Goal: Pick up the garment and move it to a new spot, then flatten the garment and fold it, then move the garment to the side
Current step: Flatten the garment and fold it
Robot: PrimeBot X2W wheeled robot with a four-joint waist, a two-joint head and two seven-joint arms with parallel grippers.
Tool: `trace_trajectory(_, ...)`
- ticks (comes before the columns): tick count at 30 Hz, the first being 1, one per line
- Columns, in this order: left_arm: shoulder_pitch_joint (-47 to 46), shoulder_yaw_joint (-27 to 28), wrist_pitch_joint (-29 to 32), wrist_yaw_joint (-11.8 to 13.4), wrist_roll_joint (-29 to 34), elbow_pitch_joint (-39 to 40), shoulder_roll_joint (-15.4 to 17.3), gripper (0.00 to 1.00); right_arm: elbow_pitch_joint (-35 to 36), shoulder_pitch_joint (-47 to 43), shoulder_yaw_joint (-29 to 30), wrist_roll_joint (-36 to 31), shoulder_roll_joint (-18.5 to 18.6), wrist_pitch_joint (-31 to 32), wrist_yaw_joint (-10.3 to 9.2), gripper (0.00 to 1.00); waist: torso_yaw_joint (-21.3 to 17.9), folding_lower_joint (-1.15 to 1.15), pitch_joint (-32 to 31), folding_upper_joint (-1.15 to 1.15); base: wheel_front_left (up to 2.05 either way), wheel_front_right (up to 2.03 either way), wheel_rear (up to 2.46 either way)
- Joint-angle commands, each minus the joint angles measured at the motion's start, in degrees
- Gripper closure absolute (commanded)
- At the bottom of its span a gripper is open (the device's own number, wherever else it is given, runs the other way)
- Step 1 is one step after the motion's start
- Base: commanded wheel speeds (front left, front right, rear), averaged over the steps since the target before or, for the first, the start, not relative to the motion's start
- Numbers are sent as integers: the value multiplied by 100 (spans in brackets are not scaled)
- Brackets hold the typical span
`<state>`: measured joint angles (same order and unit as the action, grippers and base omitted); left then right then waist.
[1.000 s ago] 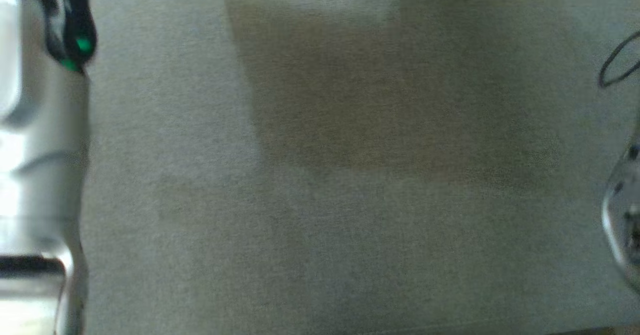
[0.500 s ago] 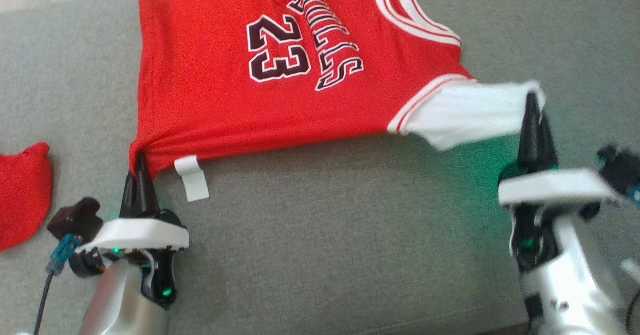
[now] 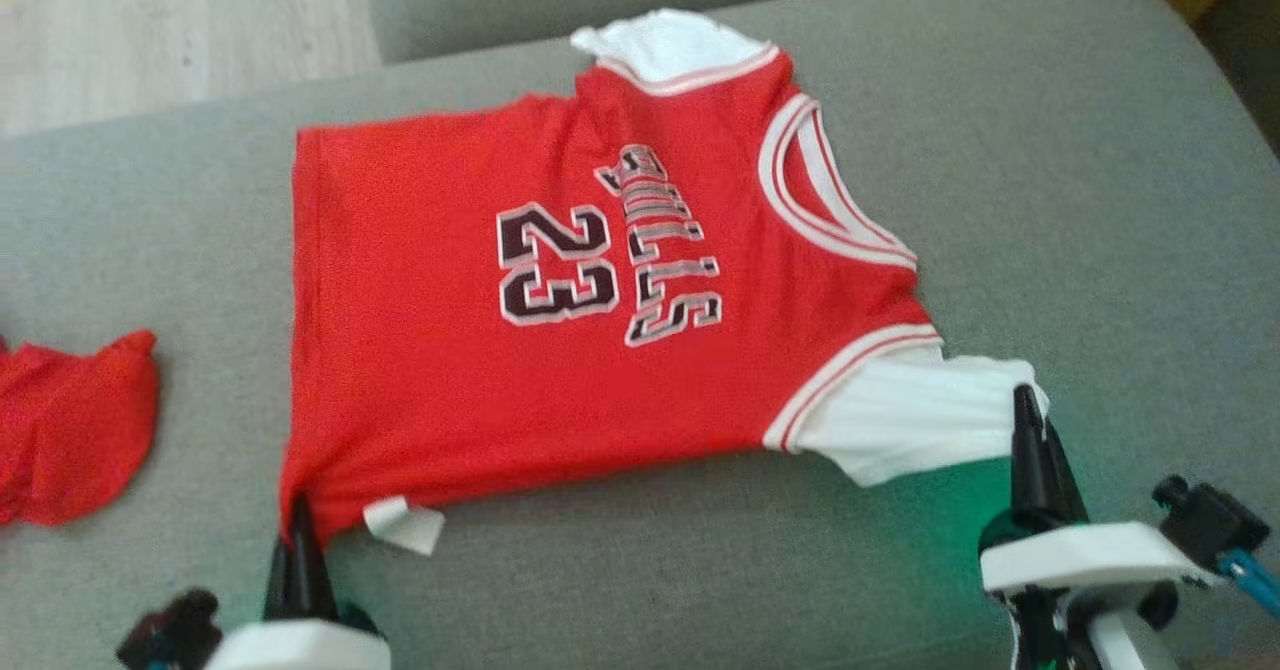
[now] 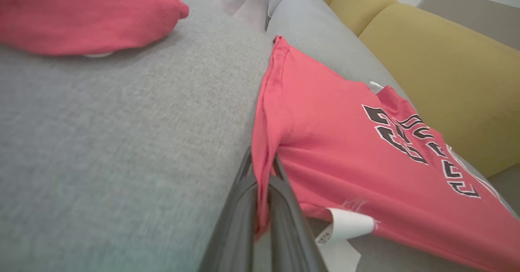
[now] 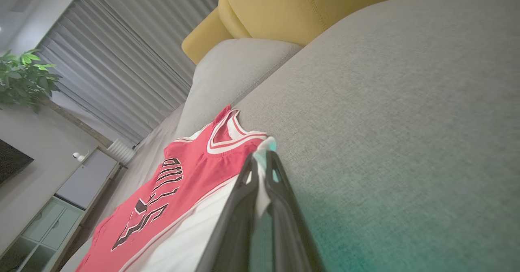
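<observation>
The garment is a red jersey with white sleeves and the number 23, spread flat on a grey sofa seat. My left gripper is shut on the garment's near hem corner, beside a white tag. At the lower right, my right gripper is shut on the edge of the near white sleeve; in the right wrist view the white cloth sits pinched between the fingers. The far sleeve lies at the seat's back.
Another red cloth lies on the seat at the far left, also as a red heap. A yellow cushion runs beyond the garment. Pale floor shows past the sofa's back left edge.
The head camera has swung from a blurred view of bare seat to the garment, then tilted further so the garment sits lower. Both grippers stay shut on the same corners.
</observation>
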<state>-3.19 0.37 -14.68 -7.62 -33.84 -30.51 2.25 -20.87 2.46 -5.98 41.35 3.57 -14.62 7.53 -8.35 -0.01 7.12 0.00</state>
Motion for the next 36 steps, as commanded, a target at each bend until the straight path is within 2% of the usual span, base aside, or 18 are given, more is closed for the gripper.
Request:
trace_trajectory(1,84,163,-31,14,-84,173,67,100,207,42,-26,0,115,-38,-4,100,69,1,-159,0,0,0,0)
trace_trajectory(8,566,-318,-31,14,-274,292,64,100,179,-352,-28,84,207,-38,-4,100,228,1,-423,0,0,0,0)
trace_trajectory(12,555,-490,-31,14,-278,529,64,100,308,-268,139,151,208,-38,-4,100,280,1,-408,0,0,0,0)
trace_trajectory(16,210,-647,-31,14,-229,675,64,100,290,188,146,180,158,-31,-4,100,336,1,-212,0,0,0,0)
trace_trajectory(20,-334,-668,-31,14,-283,654,64,100,-107,850,111,239,111,74,-4,100,441,1,11,0,0,0,0)
trace_trajectory(27,-1232,-784,-31,13,-339,108,64,100,-895,1941,58,183,75,126,-4,100,629,1,439,0,0,0,0)
trace_trajectory(35,-2099,-667,-31,13,-347,-529,63,100,-1723,2865,-39,-30,114,73,-4,100,734,1,885,0,0,0,0)
trace_trajectory(36,-2173,-607,-31,13,-355,-601,63,79,-1830,2961,-19,-63,112,53,-4,100,741,1,914,0,0,0,0)
